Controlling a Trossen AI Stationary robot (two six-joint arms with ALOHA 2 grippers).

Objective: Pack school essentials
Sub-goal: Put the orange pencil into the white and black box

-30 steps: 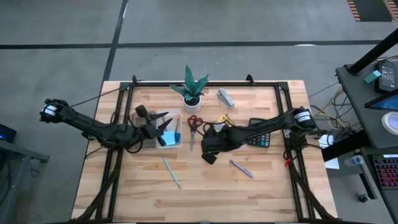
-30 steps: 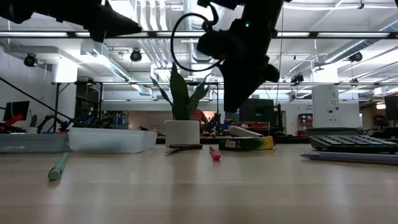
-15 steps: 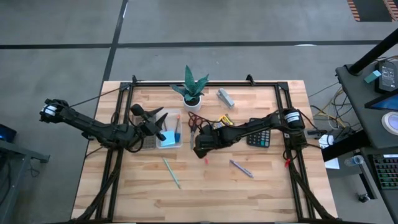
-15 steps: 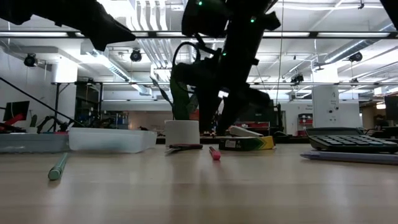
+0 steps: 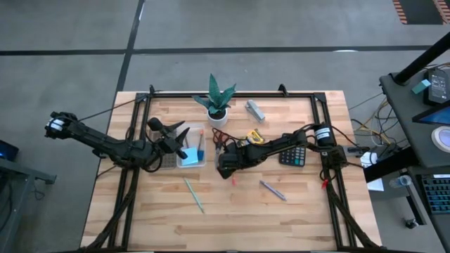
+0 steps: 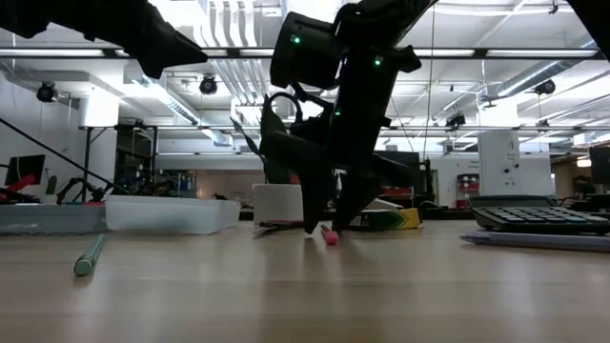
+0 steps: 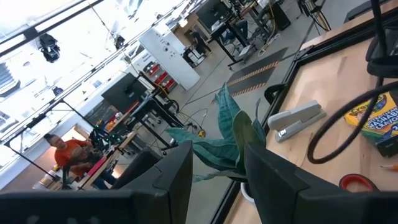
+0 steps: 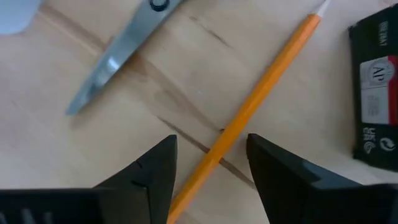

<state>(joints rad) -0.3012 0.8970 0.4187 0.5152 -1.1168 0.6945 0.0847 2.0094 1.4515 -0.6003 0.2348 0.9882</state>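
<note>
The orange pencil (image 8: 249, 118) lies flat on the wood table (image 5: 295, 211), just beside the scissors (image 8: 118, 56). The scissors are my marker for everything here. The right gripper (image 8: 208, 165) is low over the pencil with its two fingers spread apart, one on each side. The pencil runs between them, and nothing is pinched yet.

The pencil looks thin, light and stiff. It is round, so I think it could roll or slip away. A good place to grab it looks like near the middle, so it does not tip. Squeezing it softly should be enough.

The crayon box (image 5: 254, 135) sits just to the side of the scissors, toward the right arm. The pencil's pink end (image 6: 328, 234) lies near the scissors too, by the fingertips (image 6: 310, 217). A green pencil (image 5: 194, 195) and a purple pen (image 5: 273, 190) lie well apart from the scissors, toward the front of the table.

The clear tray (image 5: 191, 159) sits close beside the scissors, with a blue notepad (image 5: 188, 154) in it. The left gripper (image 5: 181, 141) hangs over the tray with its fingers partly apart, holding nothing. The plant (image 5: 216, 100) stands behind the scissors.
</note>
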